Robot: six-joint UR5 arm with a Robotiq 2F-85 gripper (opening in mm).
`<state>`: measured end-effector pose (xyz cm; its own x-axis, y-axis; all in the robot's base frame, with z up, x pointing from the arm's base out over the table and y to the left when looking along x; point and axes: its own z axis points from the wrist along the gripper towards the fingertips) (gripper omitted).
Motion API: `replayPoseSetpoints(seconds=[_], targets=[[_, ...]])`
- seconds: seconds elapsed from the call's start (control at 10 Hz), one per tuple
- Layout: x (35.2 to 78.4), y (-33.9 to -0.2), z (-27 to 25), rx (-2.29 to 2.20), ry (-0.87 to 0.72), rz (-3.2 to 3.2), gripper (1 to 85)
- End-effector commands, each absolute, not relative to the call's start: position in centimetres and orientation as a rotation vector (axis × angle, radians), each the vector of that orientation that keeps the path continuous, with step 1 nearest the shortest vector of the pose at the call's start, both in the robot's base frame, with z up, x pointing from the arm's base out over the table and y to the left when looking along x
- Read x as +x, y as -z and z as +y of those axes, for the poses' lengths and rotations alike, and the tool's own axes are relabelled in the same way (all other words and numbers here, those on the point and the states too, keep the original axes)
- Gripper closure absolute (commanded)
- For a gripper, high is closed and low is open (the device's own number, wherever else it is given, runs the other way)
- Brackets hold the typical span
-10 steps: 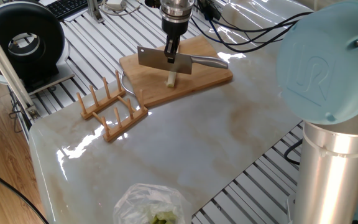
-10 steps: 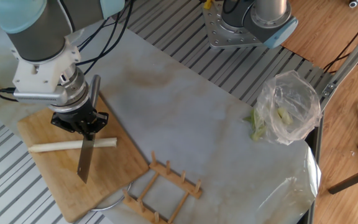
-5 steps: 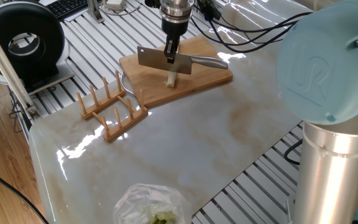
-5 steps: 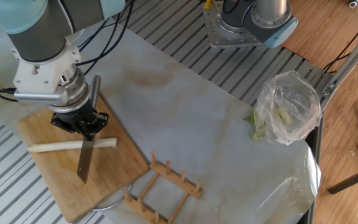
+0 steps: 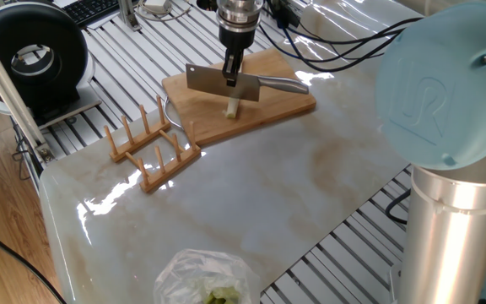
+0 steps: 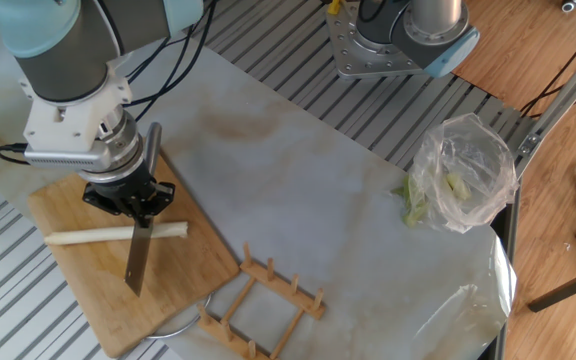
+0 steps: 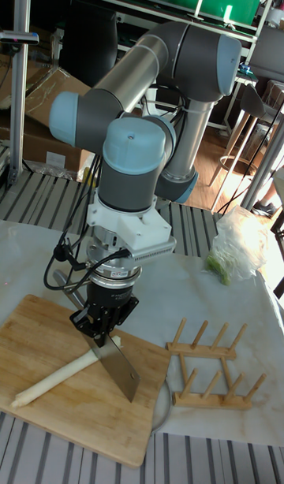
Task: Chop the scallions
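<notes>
A pale cream scallion stalk (image 6: pixel 83 235) (image 7: pixel 55 379) lies whole across the wooden cutting board (image 6: pixel 78 290) (image 5: pixel 272 108) (image 7: pixel 31 326). My gripper (image 6: pixel 133 200) (image 5: pixel 233 74) (image 7: pixel 99 326) is shut on the spine of a steel cleaver (image 6: pixel 138 255) (image 5: pixel 213 80) (image 7: pixel 118 370). The blade hangs edge-down over the stalk near its right end, crossing it. In one fixed view only a short bit of the scallion (image 5: pixel 234 106) shows under the blade. Whether the edge touches the stalk is unclear.
A wooden dish rack (image 6: pixel 268 300) (image 5: pixel 150 148) (image 7: pixel 209 366) stands on the marble table just off the board. A clear plastic bag with green bits (image 6: pixel 458 185) (image 5: pixel 205 279) (image 7: pixel 237 247) lies near the table's far edge. A metal ring (image 6: pixel 173 325) pokes out under the board.
</notes>
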<state>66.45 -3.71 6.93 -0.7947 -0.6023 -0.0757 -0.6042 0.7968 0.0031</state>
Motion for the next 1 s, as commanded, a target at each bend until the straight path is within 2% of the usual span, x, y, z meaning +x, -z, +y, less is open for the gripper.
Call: replayPoseSetpoints(seconds=[0.0, 0.9], targets=[[66.66, -6.91, -3.68, -0.973, -0.034, 2.903, 84.3], [66.78, -6.69, -3.59, -0.989, -0.023, 2.897, 84.3]])
